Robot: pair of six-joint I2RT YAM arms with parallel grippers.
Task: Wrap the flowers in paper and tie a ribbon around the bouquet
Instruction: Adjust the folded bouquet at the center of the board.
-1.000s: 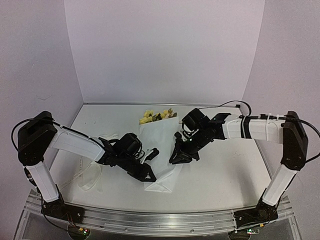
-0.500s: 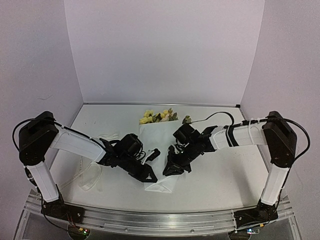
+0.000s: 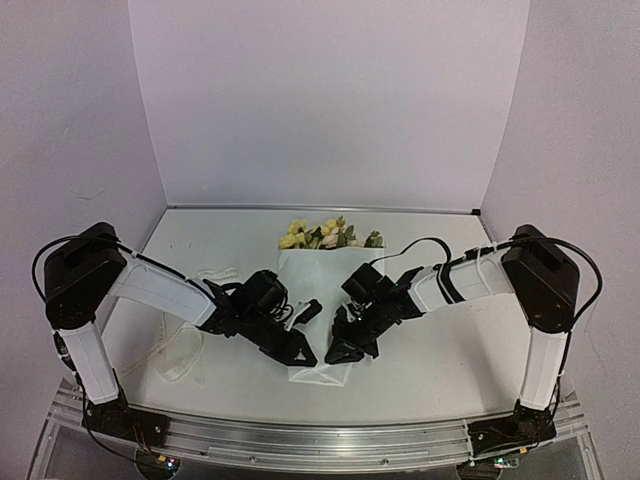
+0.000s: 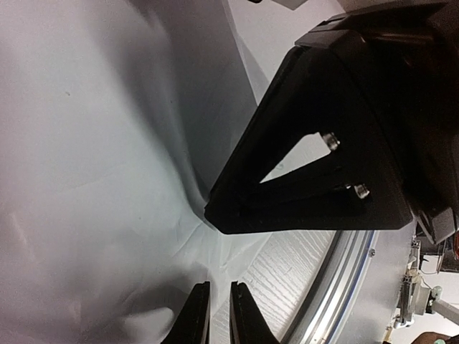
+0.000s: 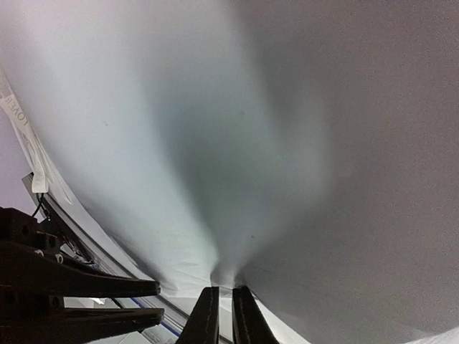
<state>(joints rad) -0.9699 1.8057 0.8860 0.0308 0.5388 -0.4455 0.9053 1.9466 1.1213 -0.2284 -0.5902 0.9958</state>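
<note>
The bouquet is a cone of white paper point(image 3: 315, 285) lying on the table, with the yellow and cream flowers point(image 3: 318, 235) showing at its far, wide end. My left gripper point(image 3: 303, 352) and right gripper point(image 3: 338, 352) meet at the narrow near end, one on each side. In the left wrist view the left gripper point(image 4: 213, 315) is shut on a creased edge of the paper point(image 4: 107, 143), and the right gripper's black fingers point(image 4: 287, 193) lie just beyond. In the right wrist view the right gripper point(image 5: 224, 315) pinches a gathered fold of the paper point(image 5: 251, 143). The ribbon point(image 3: 213, 273) lies to the left, its lettering visible on the ribbon point(image 5: 20, 122).
The ribbon trails into a loop point(image 3: 180, 355) near the left arm's base. An aluminium rail point(image 3: 320, 440) runs along the table's near edge, close behind both grippers. White walls close in the back and sides. The left fingers point(image 5: 86, 287) show at the lower left of the right wrist view.
My right gripper has slid down the cone toward the near edge, closing in on the left gripper. The cone's narrow end is more gathered. The left gripper has barely moved.
</note>
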